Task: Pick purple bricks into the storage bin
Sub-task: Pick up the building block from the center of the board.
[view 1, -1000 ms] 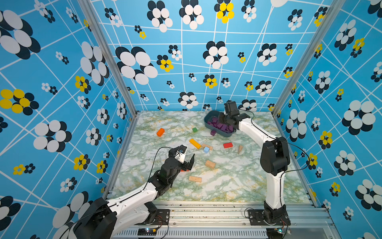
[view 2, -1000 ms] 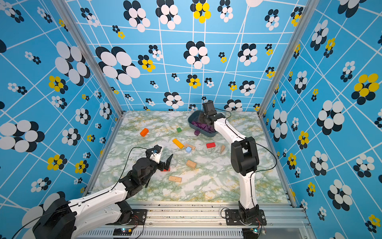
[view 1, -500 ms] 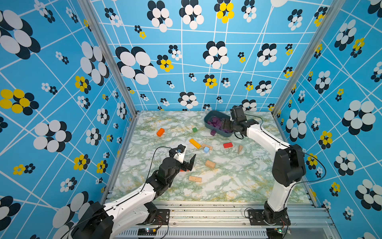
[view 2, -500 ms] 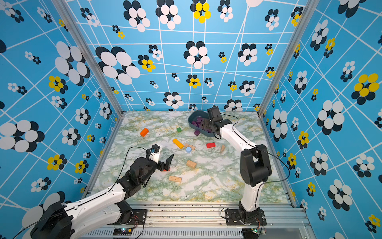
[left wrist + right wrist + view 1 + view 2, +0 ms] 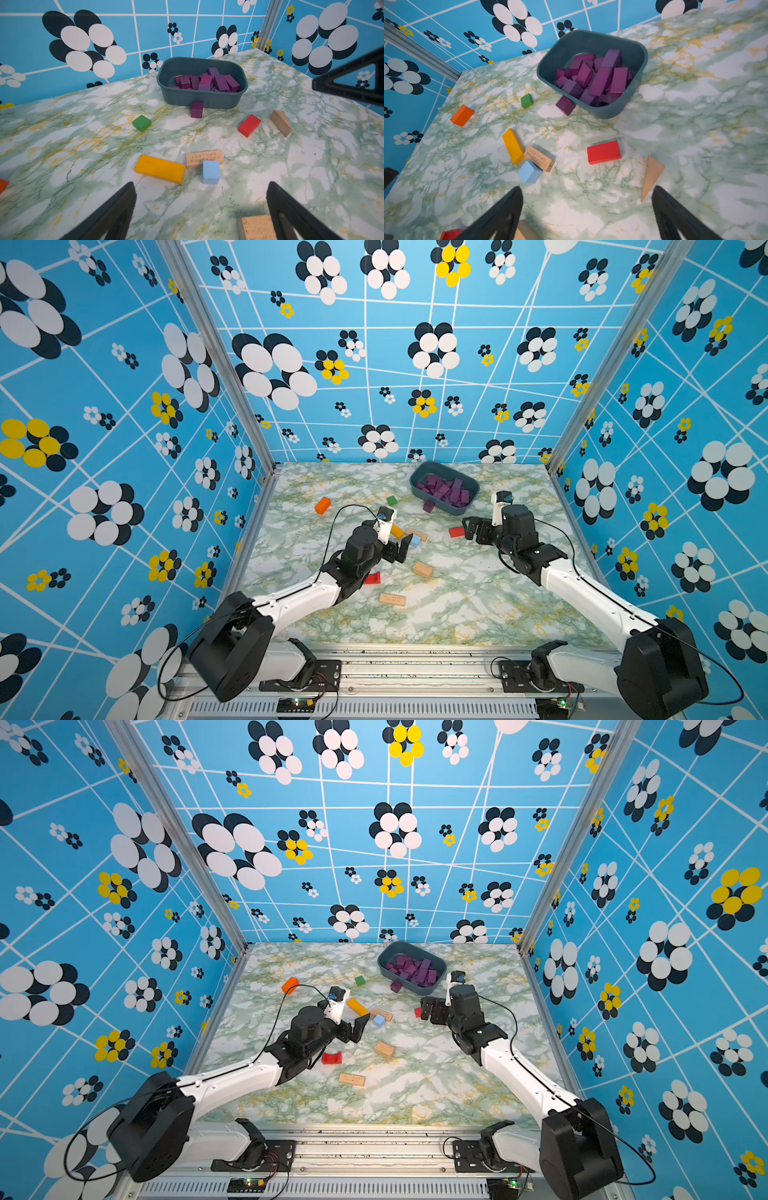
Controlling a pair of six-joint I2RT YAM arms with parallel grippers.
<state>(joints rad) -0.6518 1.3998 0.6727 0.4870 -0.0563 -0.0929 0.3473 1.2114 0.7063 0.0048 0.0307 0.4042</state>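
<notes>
storage bin (image 5: 199, 99) sits far right on the marble table (image 5: 83, 135), heaped with purple bricks (image 5: 600, 81). stray purple brick (image 5: 196, 109) lies on the table touching the bin's near wall. left gripper (image 5: 200, 187) and right gripper (image 5: 586, 189) both spread wide, empty. tan block (image 5: 204, 159) beside the yellow bar (image 5: 160, 168) carries printed characters, too small to read.

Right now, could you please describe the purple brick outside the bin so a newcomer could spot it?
Find the shallow slate-blue plastic storage bin near the far edge of the marble table, heaped with dark-purple wooden bricks. By its near wall sits one dark-purple wooden block. It alone is purple yet outside the bin; the nearest piece is a green wooden cube.
</notes>
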